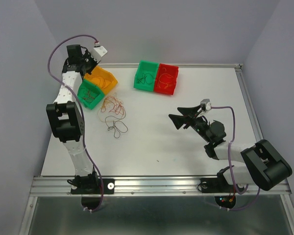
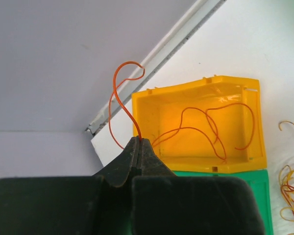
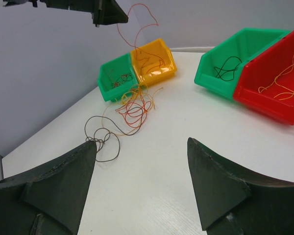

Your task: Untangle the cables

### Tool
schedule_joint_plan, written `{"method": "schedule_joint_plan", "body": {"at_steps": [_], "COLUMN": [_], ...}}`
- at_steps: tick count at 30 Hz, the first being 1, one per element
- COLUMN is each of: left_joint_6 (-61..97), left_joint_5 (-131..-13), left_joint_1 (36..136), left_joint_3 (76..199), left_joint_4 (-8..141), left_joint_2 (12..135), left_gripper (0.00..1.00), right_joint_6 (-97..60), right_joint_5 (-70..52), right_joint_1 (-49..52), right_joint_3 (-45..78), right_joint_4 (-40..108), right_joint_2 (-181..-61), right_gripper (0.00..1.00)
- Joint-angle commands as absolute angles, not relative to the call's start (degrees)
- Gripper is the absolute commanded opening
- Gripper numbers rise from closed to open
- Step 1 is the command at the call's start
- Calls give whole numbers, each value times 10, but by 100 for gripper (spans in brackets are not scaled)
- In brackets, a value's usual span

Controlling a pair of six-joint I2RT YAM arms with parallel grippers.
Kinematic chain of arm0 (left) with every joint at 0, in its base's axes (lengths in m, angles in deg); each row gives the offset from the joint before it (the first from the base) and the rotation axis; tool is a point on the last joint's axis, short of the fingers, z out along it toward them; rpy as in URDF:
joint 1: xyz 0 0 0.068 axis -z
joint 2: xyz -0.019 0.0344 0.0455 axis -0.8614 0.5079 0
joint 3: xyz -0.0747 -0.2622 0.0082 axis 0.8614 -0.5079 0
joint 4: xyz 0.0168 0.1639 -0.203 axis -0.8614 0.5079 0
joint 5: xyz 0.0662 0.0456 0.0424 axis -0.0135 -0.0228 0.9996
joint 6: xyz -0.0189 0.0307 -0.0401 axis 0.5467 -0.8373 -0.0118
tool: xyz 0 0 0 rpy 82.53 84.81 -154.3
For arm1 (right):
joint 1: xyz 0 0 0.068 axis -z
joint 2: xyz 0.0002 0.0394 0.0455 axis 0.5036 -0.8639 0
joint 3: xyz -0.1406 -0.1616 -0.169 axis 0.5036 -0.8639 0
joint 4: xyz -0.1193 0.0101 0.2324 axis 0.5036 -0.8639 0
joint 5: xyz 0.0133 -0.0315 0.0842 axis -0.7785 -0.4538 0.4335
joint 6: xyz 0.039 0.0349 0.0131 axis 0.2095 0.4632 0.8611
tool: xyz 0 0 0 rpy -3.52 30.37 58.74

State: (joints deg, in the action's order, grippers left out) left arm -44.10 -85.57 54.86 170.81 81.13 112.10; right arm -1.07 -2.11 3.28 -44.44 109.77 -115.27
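My left gripper (image 2: pixel 138 141) is shut on one thin orange cable (image 2: pixel 116 95), which curls up from the jaws and hangs over the yellow bin (image 2: pixel 196 86). Another orange cable (image 2: pixel 206 125) lies inside that bin. From above, the left gripper (image 1: pixel 90 61) is at the back left over the yellow bin (image 1: pixel 112 81). A loose tangle of red, orange and dark cables (image 1: pixel 113 110) lies on the table in front of it. My right gripper (image 3: pixel 141 142) is open and holds nothing. It stands to the right of the tangle (image 3: pixel 132 107) and points at it.
A green bin (image 1: pixel 83 100) touches the yellow one and holds thin wires. At the back centre stand a green bin (image 1: pixel 138 81) with a dark wire and a red bin (image 1: pixel 172 88) with orange wire. Walls close in the left, back and right.
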Motion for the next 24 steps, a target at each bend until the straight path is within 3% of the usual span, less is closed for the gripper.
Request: {"method": "schedule_joint_plan", "body": {"at_steps": [1, 7, 24], "left_joint_6": [-446, -460, -533], "left_joint_5": [-884, -902, -870], "left_joint_1": [543, 542, 543], "left_joint_3": [1677, 1665, 1780], "left_joint_4": [818, 838, 983], "left_joint_2": [1081, 1091, 1224], "left_gripper": [0, 0, 0], "right_joint_6": [-8, -6, -5], "right_joint_5": [-18, -17, -18], "right_joint_1": [36, 36, 35], "right_joint_3": [-432, -436, -438], "right_joint_4": [1284, 1284, 1284], "right_joint_2": [-1143, -1140, -1144], "right_gripper": [79, 79, 79]}}
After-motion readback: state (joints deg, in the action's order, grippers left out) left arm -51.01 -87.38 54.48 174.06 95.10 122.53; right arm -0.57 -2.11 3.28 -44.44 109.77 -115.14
